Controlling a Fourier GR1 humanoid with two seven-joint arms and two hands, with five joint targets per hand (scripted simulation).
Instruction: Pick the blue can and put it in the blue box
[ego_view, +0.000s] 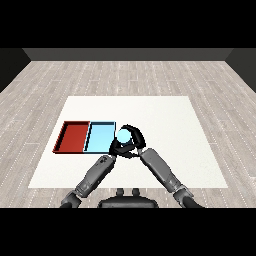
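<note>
- The blue can (123, 134) is held up off the white table (165, 120), just beside the right-hand rim of the light blue tray (100, 138), so it is near the tray but, as far as I can see, not yet over its floor.
- The right hand (134, 141) is curled round the can from the right and behind, black fingers wrapping its side; only the pale round top of the can shows clearly.
- The left hand (119, 148) sits right up against the same spot, below and left of the can. Its fingers merge with the other hand's dark shapes, so I cannot tell whether it is released or clenched.
- The red tray (72, 137) lies touching the blue one on its left side, toward the left edge of the table; both trays look bare inside.
- Judging by this, the carry is nearly done: what is left is a short shift leftward over the blue tray and a release.
- What could go wrong: letting go here may land the can on the tray's rim, where it could tip or roll out onto the table.
- The two hands are crowded together; the left hand could nudge the can or block the path to the tray.
- Overshooting leftward would put it in the red tray instead.
</note>
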